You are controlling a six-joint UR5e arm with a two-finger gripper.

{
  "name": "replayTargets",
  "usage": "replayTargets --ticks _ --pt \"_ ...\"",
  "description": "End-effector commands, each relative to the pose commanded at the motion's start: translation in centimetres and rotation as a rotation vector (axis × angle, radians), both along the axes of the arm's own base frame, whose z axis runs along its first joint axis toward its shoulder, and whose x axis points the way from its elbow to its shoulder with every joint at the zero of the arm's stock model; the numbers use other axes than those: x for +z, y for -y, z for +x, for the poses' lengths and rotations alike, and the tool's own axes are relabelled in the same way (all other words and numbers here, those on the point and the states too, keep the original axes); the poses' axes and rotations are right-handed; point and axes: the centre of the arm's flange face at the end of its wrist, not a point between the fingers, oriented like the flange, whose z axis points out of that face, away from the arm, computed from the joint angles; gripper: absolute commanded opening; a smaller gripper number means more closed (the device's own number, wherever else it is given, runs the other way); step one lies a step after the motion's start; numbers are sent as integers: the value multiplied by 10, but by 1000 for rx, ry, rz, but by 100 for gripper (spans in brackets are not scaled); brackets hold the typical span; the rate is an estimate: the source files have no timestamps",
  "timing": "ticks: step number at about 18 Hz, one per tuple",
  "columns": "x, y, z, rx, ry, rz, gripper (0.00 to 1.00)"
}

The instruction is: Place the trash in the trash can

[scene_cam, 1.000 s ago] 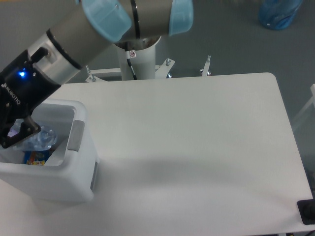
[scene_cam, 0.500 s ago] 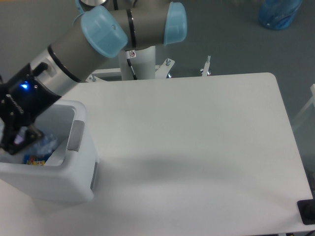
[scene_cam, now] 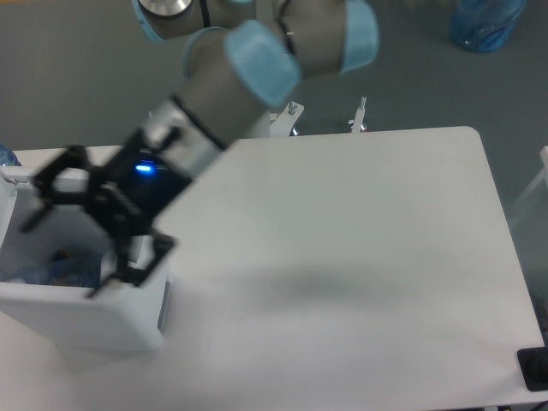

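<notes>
Two black fingers [scene_cam: 137,270], motion-blurred, spread wide apart at the left of the frame; nothing held between them. One finger reaches toward the far left edge around mid-height, the other points down toward the lower left, its tip over the near right corner of the bin. The black two-finger gripper [scene_cam: 60,257] hangs above the open top of the bin, tilted, its body carrying a small blue light on the side facing up. Behind it the grey arm with pale blue joint caps [scene_cam: 257,68] rises toward the upper middle of the frame and out of the top edge.

White boxy plastic trash can with rounded corners [scene_cam: 103,321] sits at the lower left, on the left end of the white rectangular table [scene_cam: 360,257]; its left side is cut by the frame edge. Inside it, low against the left side, lies clear crumpled plastic with blue tints [scene_cam: 51,270], most likely the trash. Bottle and wrapper cannot be told apart here; no label or cap readable. Grey tab on the rim hidden behind the fingers.

Soft shadow of the arm falls across the table's middle. Blue translucent object [scene_cam: 484,21] on the grey floor, upper right corner. Black item [scene_cam: 535,368] at the lower right edge, partly cut off.
</notes>
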Motion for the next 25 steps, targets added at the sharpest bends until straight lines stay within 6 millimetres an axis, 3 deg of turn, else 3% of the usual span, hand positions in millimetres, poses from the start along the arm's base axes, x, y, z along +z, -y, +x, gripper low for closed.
replayTargets --ticks 3,6,10,16,20,25 --pt "-23 30 -60 72 -9 -8 100" --pt "-54 53 -106 116 -15 -24 100" --pt "-100 70 -148 115 -58 -34 100" --pt "-132 75 -158 137 -84 -116 100" --pt "-166 76 -161 112 -126 -168 100" --pt "-180 76 -156 109 -115 -197 100"
